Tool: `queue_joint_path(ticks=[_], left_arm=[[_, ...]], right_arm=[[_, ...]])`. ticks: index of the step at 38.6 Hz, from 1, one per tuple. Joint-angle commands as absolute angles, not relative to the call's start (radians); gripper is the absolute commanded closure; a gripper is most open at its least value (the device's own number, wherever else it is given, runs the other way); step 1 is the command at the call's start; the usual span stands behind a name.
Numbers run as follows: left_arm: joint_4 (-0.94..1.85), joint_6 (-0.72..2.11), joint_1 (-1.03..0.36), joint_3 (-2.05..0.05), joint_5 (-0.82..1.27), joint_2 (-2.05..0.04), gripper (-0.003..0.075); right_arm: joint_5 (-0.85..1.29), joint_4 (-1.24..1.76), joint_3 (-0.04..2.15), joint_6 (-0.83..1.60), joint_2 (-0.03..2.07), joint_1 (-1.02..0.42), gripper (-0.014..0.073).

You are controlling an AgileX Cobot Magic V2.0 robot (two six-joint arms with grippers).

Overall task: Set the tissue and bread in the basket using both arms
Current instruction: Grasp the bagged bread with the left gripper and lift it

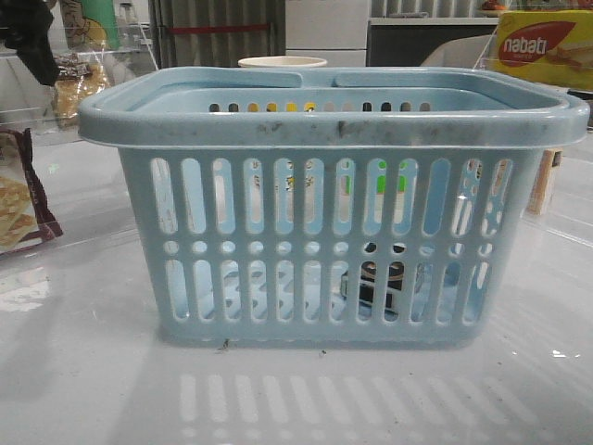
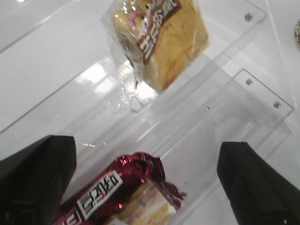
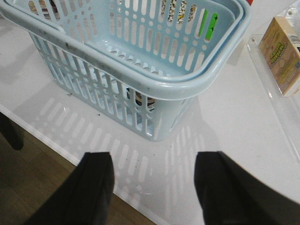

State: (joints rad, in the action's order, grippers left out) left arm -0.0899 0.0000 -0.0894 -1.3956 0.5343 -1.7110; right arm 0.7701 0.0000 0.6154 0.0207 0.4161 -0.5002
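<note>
- Basket [image 1: 334, 222] fills the middle of the front view, upright on the white table [image 1: 83, 380], its slotted near wall facing the camera, with bare table between that wall and the table's near edge.
- Through the lower right slots of that wall a dark low object, likely the tissue [image 1: 382, 278], lies on the basket floor; the left gripper shows at the upper left edge of this view.
- At the table's left edge a maroon-edged cracker bag [image 1: 17, 195] lies well apart from the basket; a red and yellow box [image 1: 542, 46] stands beyond the far right corner.
- Left wrist view shows the bread [image 2: 161, 40], a clear bag with a dark label, lying on a clear acrylic shelf [image 2: 243, 93].
- A maroon foil packet [image 2: 117, 194] lies between the left gripper [image 2: 145, 180] fingers, which are spread wide and grip nothing; the bread is apart from them.
- Right wrist view shows the basket from above one corner, a dark shape visible low through its slots.
- Right gripper [image 3: 152, 187] hangs over the table's near edge, fingers wide apart and empty, with bare table between it and the basket.
</note>
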Motion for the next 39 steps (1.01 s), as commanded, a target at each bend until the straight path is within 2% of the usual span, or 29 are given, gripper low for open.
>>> queue_joint_path(ticks=[1, 16, 18, 22, 25, 35, 39], left_arm=[[-0.059, -0.007, -0.07, -1.493, 0.445, -1.731, 0.0067], [0.07, -0.007, -0.05, -1.583, 0.251, -1.893, 0.0078], [0.07, -0.007, -0.05, -1.583, 0.237, -1.893, 0.0128], [0.07, -0.007, -0.05, -1.584, 0.201, -1.893, 0.0291], [0.07, -0.007, -0.05, -1.584, 0.185, -1.893, 0.0361], [0.07, -0.007, -0.05, -1.584, 0.186, -1.893, 0.0543], [0.078, -0.007, -0.05, -1.593, 0.251, -1.882, 0.06]], right_arm=[[0.697, -0.015, 0.642, 0.027, 0.42, -0.499, 0.0108], [0.697, -0.015, 0.642, 0.027, 0.42, -0.499, 0.0108], [0.697, -0.015, 0.642, 0.027, 0.42, -0.499, 0.0108], [0.697, -0.015, 0.642, 0.027, 0.42, -0.499, 0.0108], [0.697, -0.015, 0.642, 0.027, 0.42, -0.499, 0.0108], [0.697, -0.015, 0.642, 0.027, 0.42, -0.499, 0.0108], [0.697, -0.015, 0.642, 0.027, 0.42, -0.499, 0.0108]])
